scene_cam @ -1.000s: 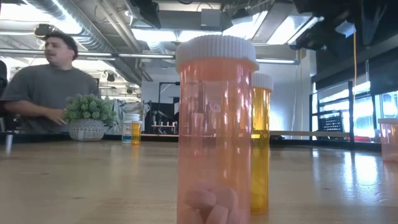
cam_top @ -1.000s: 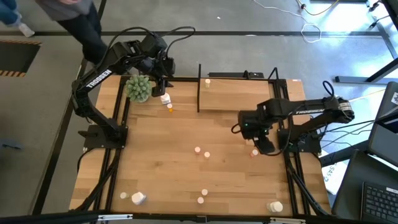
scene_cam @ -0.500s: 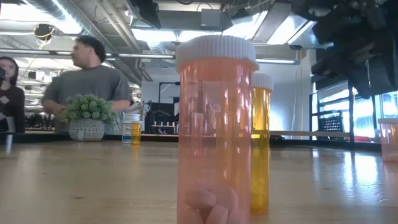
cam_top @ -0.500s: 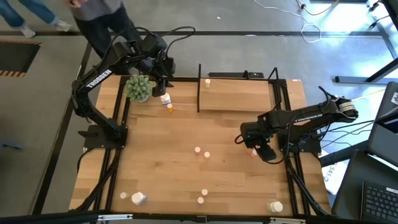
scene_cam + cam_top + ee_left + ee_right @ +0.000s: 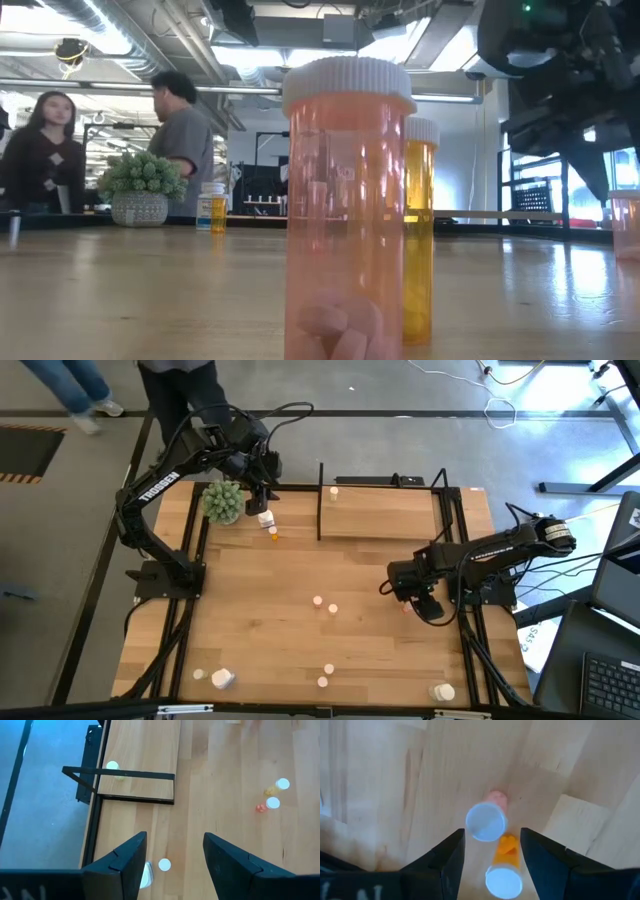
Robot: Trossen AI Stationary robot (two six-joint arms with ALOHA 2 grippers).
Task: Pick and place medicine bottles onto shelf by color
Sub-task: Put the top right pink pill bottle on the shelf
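Figure: overhead, table-level and two wrist views of one moment. My right gripper (image 5: 417, 603) hung over the right side of the table (image 5: 260, 610), and from above my own wrist hid nearly all of what lay beneath it; only a speck of pinkish red showed at its edge. The right wrist view supplied the rest: my fingers (image 5: 445, 857) stood apart, holding nothing, with a pinkish bottle (image 5: 487, 820) and an orange bottle (image 5: 504, 870) upright between them, both white-capped and seen cap-on, so their bodies were foreshortened. Whether the two touched I could not tell. My left gripper (image 5: 262, 495) hung at the far left corner beside the green plant ball (image 5: 223, 501); its fingers (image 5: 122, 865) were likewise spread and empty. A white bottle (image 5: 145, 875) below was half hidden behind one finger, next to a small white cap (image 5: 164, 865).

The shelf (image 5: 385, 515), a light board within black uprights, stood at the table's far edge with one small bottle (image 5: 334, 491) at its left end. Other bottles lay scattered: a pair at centre (image 5: 325, 604), several along the near edge, too small to tell colours. At table height a close pinkish bottle (image 5: 347, 200) blocked much of the view. The top was pale wood planks. Beyond it two people (image 5: 110, 150) stood under exposed ceiling ducts.
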